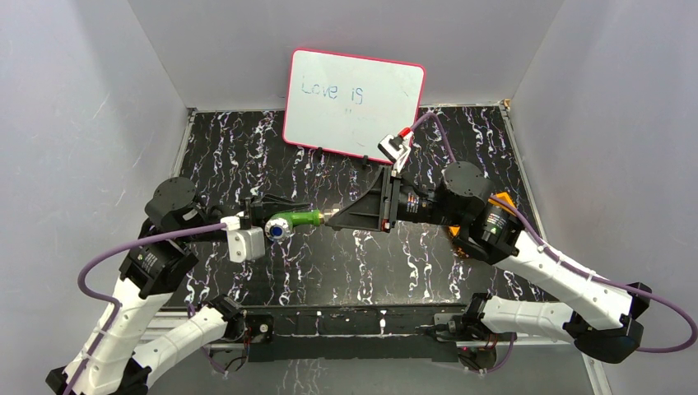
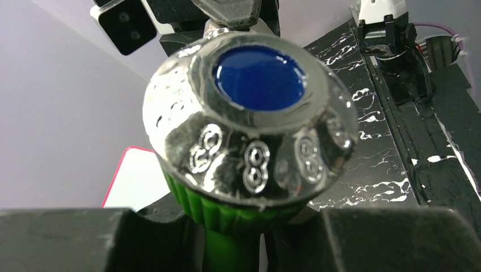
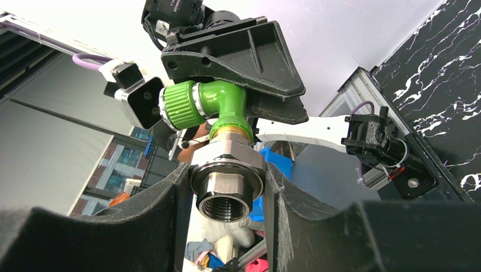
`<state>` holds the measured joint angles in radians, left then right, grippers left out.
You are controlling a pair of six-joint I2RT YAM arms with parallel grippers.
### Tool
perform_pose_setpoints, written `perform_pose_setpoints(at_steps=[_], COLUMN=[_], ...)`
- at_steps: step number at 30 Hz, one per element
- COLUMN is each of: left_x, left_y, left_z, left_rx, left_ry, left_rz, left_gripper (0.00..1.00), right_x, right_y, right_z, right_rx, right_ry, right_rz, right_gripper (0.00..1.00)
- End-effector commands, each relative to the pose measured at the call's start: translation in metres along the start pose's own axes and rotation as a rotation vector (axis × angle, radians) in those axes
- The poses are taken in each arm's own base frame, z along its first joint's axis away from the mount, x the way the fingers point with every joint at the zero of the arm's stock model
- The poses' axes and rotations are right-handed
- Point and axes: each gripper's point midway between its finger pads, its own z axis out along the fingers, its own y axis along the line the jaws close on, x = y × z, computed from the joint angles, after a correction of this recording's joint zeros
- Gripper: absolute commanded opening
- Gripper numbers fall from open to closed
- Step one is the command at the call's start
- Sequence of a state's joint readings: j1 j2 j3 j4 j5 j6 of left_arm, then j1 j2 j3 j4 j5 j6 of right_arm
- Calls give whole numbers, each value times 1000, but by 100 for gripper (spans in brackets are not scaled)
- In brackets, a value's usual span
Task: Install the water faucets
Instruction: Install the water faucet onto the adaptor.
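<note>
- Plainly, on the left, the left end effector [image 1: 272, 220] is clenched on the small green plastic tap [image 1: 301, 219]. Its fingers [image 2: 62, 241] pinch the green body just below the ribbed collar, under the round silver knob with a blue centre [image 2: 258, 107].
- The tap is held in the air over the black marbled bench [image 1: 247, 156], about midway between the two arms. Its knobbed elbow is to the left and its metal end to the right.
- The tap's straight leg runs left to right and looks roughly level. It points into the right end effector [image 1: 331, 219], in line with that arm's reach. The coming move depends on this: I judge that a roll of the right wrist about that line would turn the metal end on the tap while the left arm holds the body.
- The right end effector is grasping the silver metal threaded fitting [image 3: 227, 190], with one finger pressed on each side of its hexagonal body.
- Neither arm is nearer, since each already holds one end.
- Hard to make out: how far the brass thread between green body and fitting is screwed in. I cannot pick out the side spout either. From the left wrist the knob blocks nearly everything beyond it.
- At the far right, an orange object [image 1: 500, 200] is mostly hidden behind the right arm.
</note>
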<state>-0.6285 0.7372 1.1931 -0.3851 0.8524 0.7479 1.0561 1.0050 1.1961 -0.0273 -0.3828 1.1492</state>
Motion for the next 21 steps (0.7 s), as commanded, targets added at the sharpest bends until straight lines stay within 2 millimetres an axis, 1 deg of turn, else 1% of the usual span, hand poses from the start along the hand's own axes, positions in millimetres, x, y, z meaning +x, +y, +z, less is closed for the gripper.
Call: perform_pose_setpoints(at_steps=[1, 4, 5, 7, 9, 21], left_x=[-12, -11, -12, -12, -12, -10], left_y=[2, 1, 1, 0, 0, -2], left_z=[5, 6, 6, 6, 6, 6], left_rx=[24, 28, 27, 29, 29, 33], left_ry=[-62, -64, -64, -65, -65, -63], left_rz=[49, 48, 49, 48, 49, 37], left_gripper=[0, 0, 0, 0, 0, 0], right_x=[-3, -3, -2, -2, -3, -4], right_y=[1, 2, 1, 1, 2, 4], right_z=[5, 7, 7, 9, 9, 10], right_rx=[-9, -20, -20, -22, -28, -39], right_ry=[-24, -16, -14, -12, -13, -20], right_rz=[-8, -10, -10, -10, -14, -21], right_gripper=[12, 21, 27, 34, 39, 51])
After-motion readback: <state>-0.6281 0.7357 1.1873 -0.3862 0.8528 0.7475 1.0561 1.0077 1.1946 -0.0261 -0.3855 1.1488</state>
